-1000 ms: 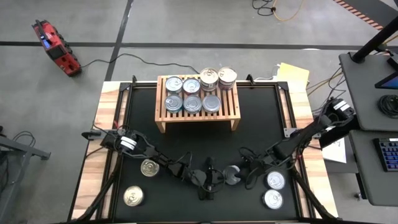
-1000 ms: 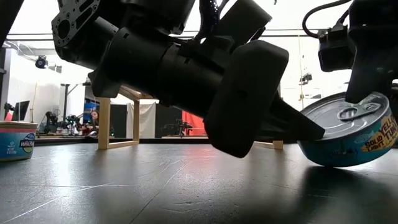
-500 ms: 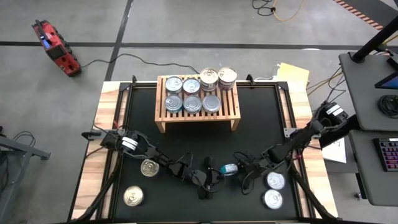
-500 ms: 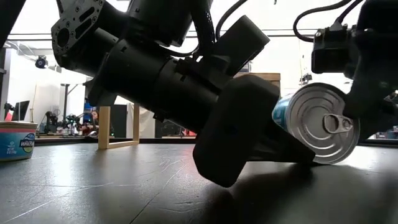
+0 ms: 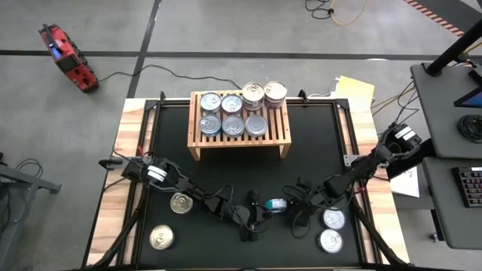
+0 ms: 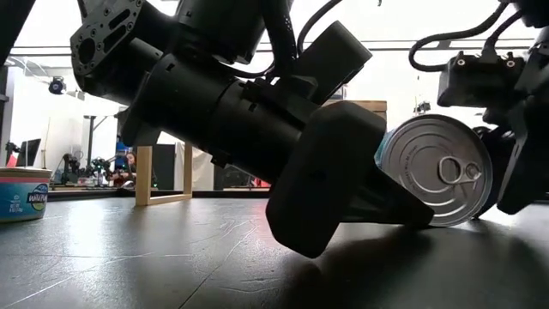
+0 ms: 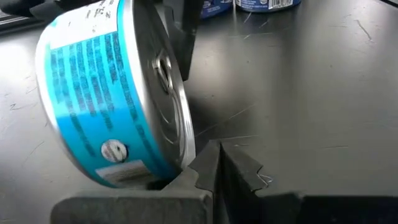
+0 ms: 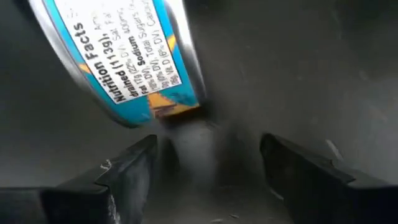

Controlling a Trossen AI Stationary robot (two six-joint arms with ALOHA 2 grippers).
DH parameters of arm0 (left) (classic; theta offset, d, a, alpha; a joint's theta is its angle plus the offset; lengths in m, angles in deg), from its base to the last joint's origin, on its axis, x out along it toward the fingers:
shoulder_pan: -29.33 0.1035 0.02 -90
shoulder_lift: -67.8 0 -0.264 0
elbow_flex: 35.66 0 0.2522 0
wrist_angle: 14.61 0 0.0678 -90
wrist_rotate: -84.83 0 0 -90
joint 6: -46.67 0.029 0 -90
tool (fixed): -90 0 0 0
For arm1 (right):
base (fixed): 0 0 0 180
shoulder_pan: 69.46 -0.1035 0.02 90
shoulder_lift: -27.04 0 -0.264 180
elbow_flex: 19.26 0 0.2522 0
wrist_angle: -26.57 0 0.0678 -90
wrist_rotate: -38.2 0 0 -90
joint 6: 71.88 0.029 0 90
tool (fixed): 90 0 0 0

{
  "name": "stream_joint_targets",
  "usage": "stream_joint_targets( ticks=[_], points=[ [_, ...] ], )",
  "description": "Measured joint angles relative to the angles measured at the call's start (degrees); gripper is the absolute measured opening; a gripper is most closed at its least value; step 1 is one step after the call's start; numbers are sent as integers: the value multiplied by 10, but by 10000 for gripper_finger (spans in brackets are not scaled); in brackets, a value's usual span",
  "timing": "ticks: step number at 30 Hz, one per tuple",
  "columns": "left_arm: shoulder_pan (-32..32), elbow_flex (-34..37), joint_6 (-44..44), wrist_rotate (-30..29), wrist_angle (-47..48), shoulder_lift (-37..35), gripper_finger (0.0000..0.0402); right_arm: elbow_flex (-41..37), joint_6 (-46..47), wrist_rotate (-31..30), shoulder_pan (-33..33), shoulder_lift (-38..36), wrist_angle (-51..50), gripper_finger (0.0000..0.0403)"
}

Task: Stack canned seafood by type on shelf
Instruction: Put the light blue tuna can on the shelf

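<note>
One blue-labelled tin [image 5: 276,204] lay tipped on edge, tabletop six o'clock, between pressed-together left claw [image 5: 254,211] and spread right claw [image 5: 295,202].

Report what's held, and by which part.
Nothing clamped: tipped blue can rests against the shut left gripper; the right gripper, open, sits short of it.

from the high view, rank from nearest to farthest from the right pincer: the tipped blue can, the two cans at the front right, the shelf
1. Tipped blue can: just in front of the right pincer, mid-table.
2. Two front-right cans: close by, on its outer side.
3. Shelf: farthest, at the back of the table.
</note>
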Motion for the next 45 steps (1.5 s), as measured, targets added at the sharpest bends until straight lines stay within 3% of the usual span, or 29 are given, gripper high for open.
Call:
stream_joint_targets(
  ticks=[15,26,33,45],
  points=[
    [3,0,-8,-2,4,-1,0,60,-152,-50,0,0,4,309],
    [5,0,-7,1,0,-2,0,89,-78,-42,5,-5,-13,335],
    [7,0,-5,1,-4,-2,0,104,-19,-27,4,-7,-22,330],
    [10,0,0,0,-3,-2,0,120,-9,-88,12,22,2,322]
  ],
)
